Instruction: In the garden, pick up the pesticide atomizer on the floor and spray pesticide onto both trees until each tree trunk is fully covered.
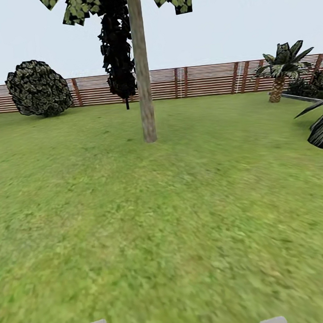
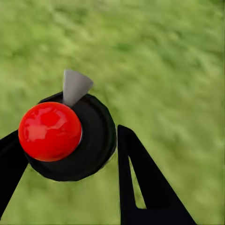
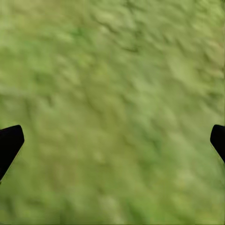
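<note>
While the left claw (image 2: 65, 154) pinches the round, glossy red-capped atomizer (image 2: 70, 136) over grass, the right claw (image 3: 112, 140) hangs spread — empty.

Tree (image 1: 142, 64) crown cut off by top edge; right end effector (image 3: 112, 140) fingertips barely enter frame; grass (image 3: 117, 70) blurred

Black round-bodied pesticide atomizer (image 2: 89, 145) with glossy red ball top and grey cone nozzle sits between black fingers (image 2: 140, 183) above grass; straight grey-brown tree trunk (image 1: 143, 74) stands upright mid-lawn.
</note>
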